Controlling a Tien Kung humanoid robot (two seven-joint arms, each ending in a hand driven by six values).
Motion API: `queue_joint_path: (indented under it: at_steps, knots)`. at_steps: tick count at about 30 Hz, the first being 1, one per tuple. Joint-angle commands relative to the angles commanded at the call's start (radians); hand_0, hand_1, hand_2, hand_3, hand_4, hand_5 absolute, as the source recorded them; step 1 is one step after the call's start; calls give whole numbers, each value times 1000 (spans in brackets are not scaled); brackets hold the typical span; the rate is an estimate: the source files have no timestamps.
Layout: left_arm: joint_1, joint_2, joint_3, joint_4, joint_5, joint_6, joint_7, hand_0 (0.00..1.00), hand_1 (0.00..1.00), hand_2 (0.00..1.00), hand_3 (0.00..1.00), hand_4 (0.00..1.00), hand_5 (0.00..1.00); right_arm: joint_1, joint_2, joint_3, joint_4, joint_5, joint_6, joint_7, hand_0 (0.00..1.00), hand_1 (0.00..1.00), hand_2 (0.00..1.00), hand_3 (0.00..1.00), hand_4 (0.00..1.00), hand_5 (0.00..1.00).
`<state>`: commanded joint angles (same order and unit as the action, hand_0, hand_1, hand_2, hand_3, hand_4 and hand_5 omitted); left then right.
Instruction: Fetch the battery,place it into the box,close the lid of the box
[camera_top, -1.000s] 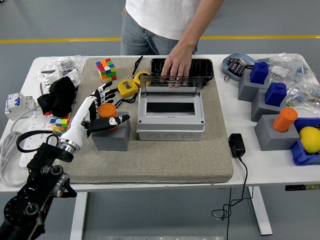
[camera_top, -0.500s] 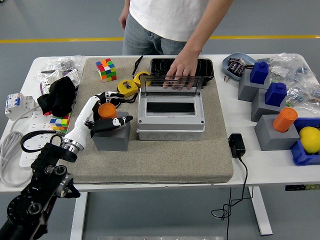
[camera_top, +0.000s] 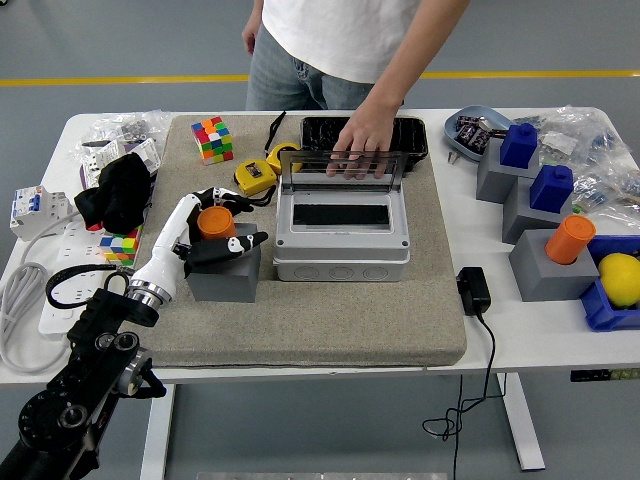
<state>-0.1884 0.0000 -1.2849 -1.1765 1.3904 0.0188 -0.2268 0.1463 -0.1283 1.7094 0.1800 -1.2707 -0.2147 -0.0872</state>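
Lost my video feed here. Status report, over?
Left hand shut on orange battery, atop grey block. Right arm out of view. Box open; person's hand holding lid up.

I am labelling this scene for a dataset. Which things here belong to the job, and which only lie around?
Job:
orange battery on a grey block, left hand closed around it
grey box, its lid held open by a person's hand

Lying about:
cube
tape measure
black tray
charger
blue blocks
yellow ball
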Motion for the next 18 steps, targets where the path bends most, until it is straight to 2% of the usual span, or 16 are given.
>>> queue_joint_path:
  at_steps: [1,6,7,12,13,18]
  knots:
    - [0,0,2,2,-3,2,0,558,487,357,332,998,36,0,-1,-1,0,1,0,0,899,859,806,803,998,998]
    - [1,0,8,4,-11,10,0,558,487,357,332,998,36,-1,-2,-2,0,1,-1,-1,899,859,806,803,998,998]
    - [1,0,9,4,-12,12,0,374,396,293,278,998,31,-1,-2,-3,0,2,-1,-1,899,859,805,803,998,998]
    - [1,0,16,4,-19,20,-2,374,396,293,278,998,31,-2,-1,-5,0,3,-1,0,899,859,805,803,998,998]
    - [0,0,16,4,-20,21,-2,158,292,268,247,998,30,-2,-1,-5,0,3,-1,0,898,859,806,804,998,998]
    - [-3,0,20,4,-27,34,-3,158,292,268,247,998,30,0,-1,-4,0,3,-1,-1,898,859,806,804,998,998]
